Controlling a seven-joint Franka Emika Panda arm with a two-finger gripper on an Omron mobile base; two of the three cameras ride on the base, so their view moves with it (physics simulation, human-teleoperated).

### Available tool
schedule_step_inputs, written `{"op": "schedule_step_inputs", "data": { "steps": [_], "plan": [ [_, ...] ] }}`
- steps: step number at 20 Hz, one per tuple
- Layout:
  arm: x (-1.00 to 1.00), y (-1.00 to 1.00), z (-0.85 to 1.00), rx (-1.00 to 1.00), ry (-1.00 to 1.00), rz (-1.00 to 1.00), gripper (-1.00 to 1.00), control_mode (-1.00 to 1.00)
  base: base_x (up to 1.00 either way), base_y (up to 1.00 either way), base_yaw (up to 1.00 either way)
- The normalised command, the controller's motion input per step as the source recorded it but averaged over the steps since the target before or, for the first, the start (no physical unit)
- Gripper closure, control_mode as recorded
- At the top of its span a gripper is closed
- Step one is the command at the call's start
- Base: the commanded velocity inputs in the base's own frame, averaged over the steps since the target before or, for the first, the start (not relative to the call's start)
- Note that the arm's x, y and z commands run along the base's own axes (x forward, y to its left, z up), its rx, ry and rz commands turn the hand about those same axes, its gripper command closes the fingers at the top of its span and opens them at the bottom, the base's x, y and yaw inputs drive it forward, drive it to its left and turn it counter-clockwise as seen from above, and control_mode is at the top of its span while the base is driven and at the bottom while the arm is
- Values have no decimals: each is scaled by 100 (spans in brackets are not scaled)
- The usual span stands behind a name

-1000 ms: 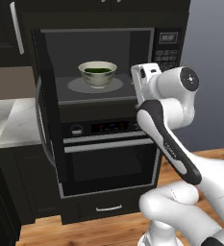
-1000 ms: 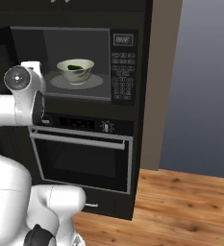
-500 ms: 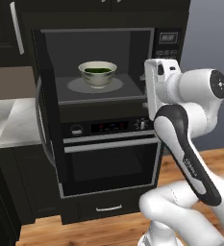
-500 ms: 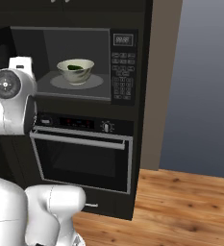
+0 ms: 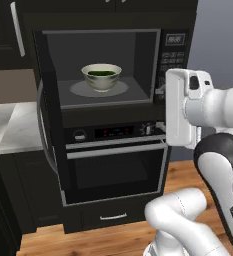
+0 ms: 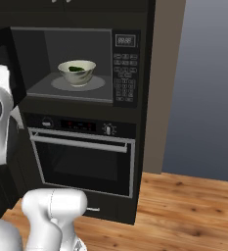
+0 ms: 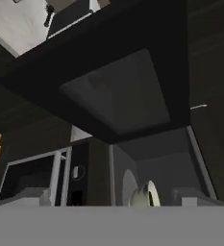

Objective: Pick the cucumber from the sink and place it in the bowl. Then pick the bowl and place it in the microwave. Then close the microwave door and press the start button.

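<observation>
Left base view shows the microwave (image 5: 105, 65) standing open, its grey cavity in plain sight; the bowl (image 5: 101, 76) sits upright on the round turntable plate (image 5: 78, 90), and the cucumber (image 5: 102, 73) lies inside it as a dark green shape; the microwave door (image 5: 44, 120) is swung out to the left, seen nearly edge-on; the keypad (image 6: 124, 71) is on the right of the cavity; the oven (image 6: 83, 162) sits below, closed; the gripper's jaws are spread wide, holding nothing.
</observation>
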Motion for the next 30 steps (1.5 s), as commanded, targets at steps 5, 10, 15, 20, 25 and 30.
{"op": "schedule_step_inputs", "data": {
  "steps": [5,10,15,20,25,30],
  "plan": [
    [-100,20,12,4,0,20,-100,-100,0,0,0],
    [-98,37,7,0,2,25,-100,-100,0,0,0],
    [-80,64,2,0,6,15,-100,-100,0,0,0],
    [-33,83,0,-4,4,3,-100,-100,0,0,0],
    [-7,73,0,-4,4,0,-100,-100,0,0,0],
    [32,96,-27,-14,0,-1,-100,-100,0,0,0]
  ]
}}
